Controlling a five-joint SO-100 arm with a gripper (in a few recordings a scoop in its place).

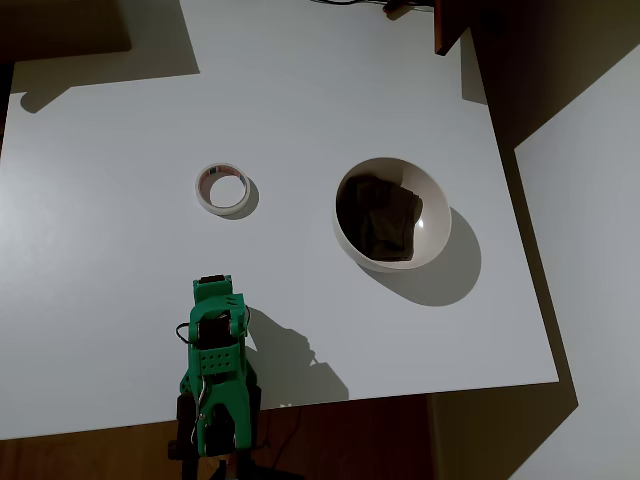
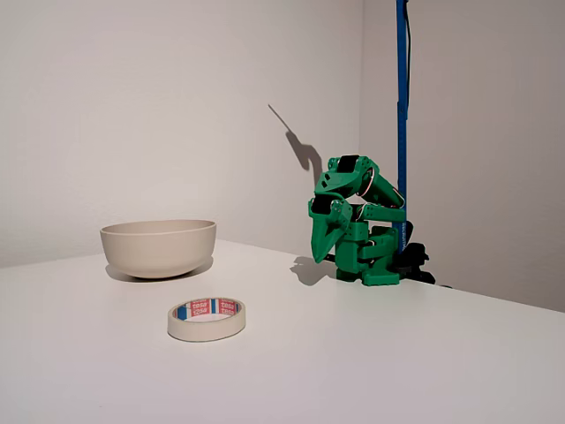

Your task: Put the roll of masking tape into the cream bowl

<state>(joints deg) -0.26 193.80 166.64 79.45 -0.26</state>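
The roll of masking tape (image 1: 222,189) (image 2: 207,319) lies flat on the white table, an off-white ring with red and blue print on its core. The cream bowl (image 1: 430,215) (image 2: 159,246) stands upright, to the tape's right in the overhead view, with a dark patch inside. My green arm is folded up at the table's near edge in the overhead view. Its gripper (image 2: 320,254) (image 1: 213,297) points down at the table with the jaws together and nothing in them. It is well apart from both the tape and the bowl.
The white table (image 1: 120,300) ends just behind the arm's base. A blue pole (image 2: 402,106) rises behind the arm in the fixed view. A dark red-brown object (image 1: 450,25) overlaps the table's far right corner in the overhead view.
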